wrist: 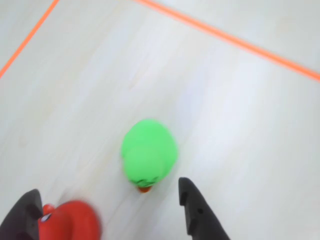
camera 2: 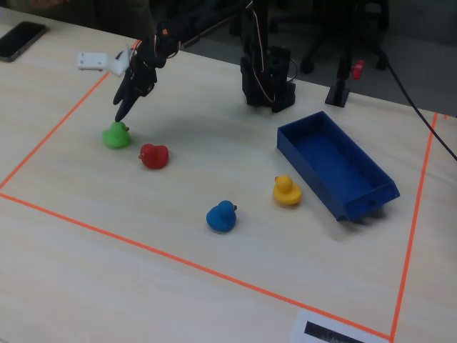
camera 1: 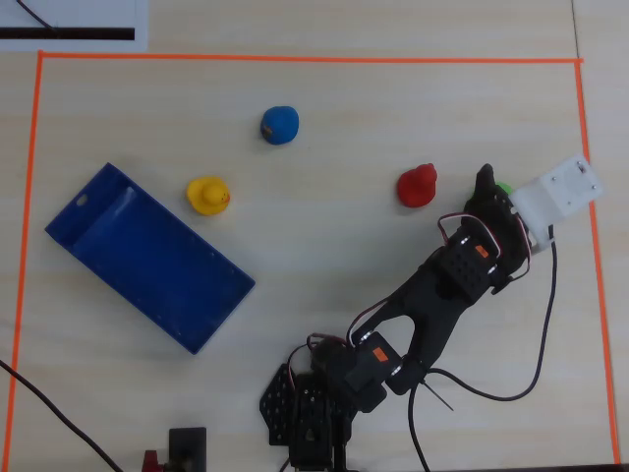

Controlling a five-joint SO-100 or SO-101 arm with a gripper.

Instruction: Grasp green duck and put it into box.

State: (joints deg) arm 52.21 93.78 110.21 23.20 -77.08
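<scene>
- Hand (wrist: 112, 210) hovered with fingers apart, just short of the green duck (wrist: 149, 153), which sat on the bench (camera 1: 324, 256) beside the red duck (camera 2: 153, 155).
- Grasp not yet made; carrying to the box (camera 1: 147, 258), well apart, remained.

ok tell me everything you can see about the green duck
The green duck is a small, bright green toy, rubbery looking, with a tiny orange-red beak. It sits upright on the pale wooden table, left of the red duck in the fixed view. The open gripper hangs just above it; nothing appears to touch it.
</scene>
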